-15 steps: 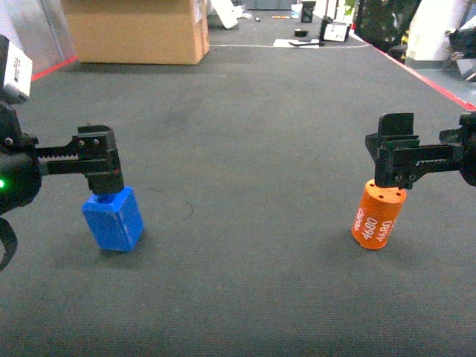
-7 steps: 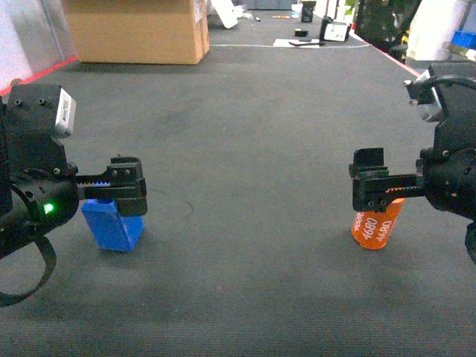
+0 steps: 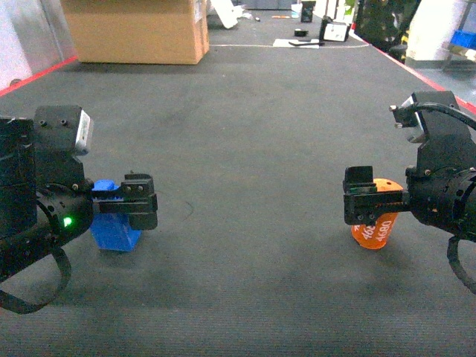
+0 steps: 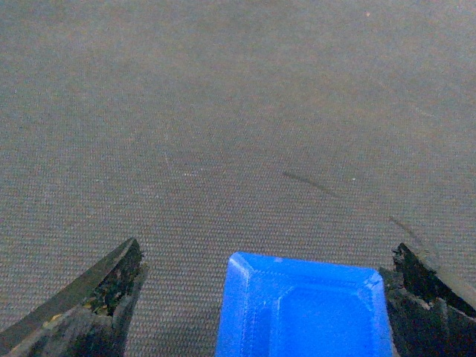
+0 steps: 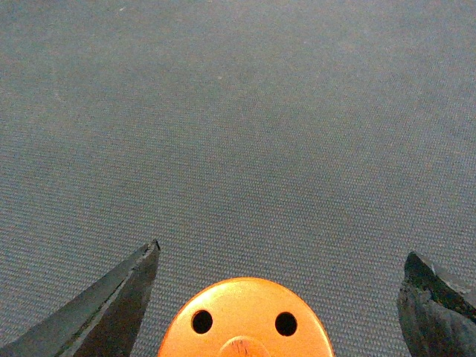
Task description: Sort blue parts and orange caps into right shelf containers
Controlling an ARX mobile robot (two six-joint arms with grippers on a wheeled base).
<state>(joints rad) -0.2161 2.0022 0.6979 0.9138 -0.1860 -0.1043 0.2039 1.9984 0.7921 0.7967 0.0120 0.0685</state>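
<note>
Two tools bracket their targets on the dark floor mat. The left tool (image 3: 140, 202) stands spread wide around a blue part (image 4: 301, 306), which sits between its fingers, nearer the right one and not yet clamped. The right tool (image 3: 361, 202) is likewise apart, an orange cap (image 5: 244, 318) off-centre in the gap, close to the left finger with more room on the right. Both arms appear positioned low so the fingers can close squarely on each piece. Shelf containers are in view in the background.
</note>
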